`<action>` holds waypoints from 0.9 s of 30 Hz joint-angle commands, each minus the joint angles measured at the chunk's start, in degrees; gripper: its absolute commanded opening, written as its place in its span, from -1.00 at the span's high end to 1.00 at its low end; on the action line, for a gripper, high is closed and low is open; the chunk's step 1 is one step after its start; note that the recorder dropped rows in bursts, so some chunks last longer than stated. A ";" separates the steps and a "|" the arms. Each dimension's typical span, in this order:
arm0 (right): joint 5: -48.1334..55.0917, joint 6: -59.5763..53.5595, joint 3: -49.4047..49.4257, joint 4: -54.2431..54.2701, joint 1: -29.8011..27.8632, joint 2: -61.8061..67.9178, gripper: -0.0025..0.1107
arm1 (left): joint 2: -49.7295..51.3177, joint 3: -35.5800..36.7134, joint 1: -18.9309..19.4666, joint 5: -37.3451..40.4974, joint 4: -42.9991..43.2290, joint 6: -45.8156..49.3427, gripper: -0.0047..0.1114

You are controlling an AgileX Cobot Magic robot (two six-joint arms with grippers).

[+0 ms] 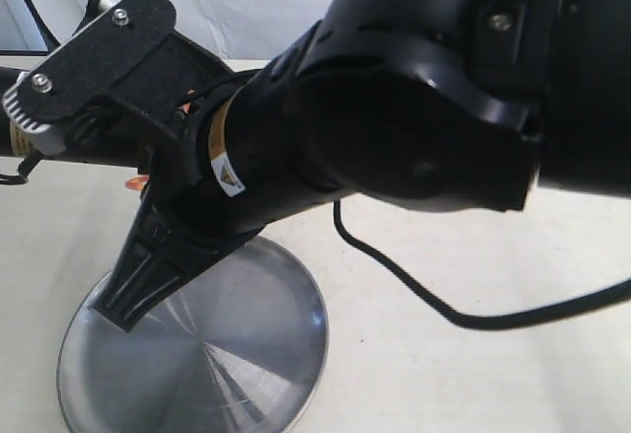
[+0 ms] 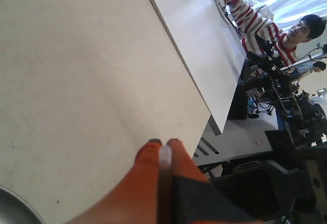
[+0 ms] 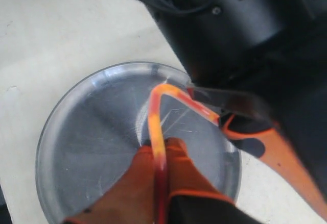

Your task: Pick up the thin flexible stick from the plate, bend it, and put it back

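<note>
In the right wrist view the thin flexible stick [image 3: 156, 122] is bent into a sharp kink above the plate [image 3: 87, 132]. My right gripper [image 3: 162, 143] is shut on one leg of it between its orange pads. The other leg runs to my left gripper's fingers [image 3: 245, 132]. The left wrist view shows my left gripper [image 2: 164, 143] shut on the stick's pale tip [image 2: 165, 156]. From the exterior camera the stick is hidden behind the arms, and a black finger [image 1: 138, 290] hangs over the plate [image 1: 256, 354].
A large black arm [image 1: 424, 88] fills most of the exterior view, with a black cable [image 1: 414, 290] trailing over the cream table [image 1: 473, 384]. Past the table edge [image 2: 204, 96] in the left wrist view are a person [image 2: 276, 35] and other equipment.
</note>
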 commanded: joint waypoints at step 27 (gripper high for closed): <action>-0.20 11.65 -0.36 -0.19 -1.39 0.44 0.96 | -0.29 0.16 -0.53 -6.20 -0.09 5.49 0.92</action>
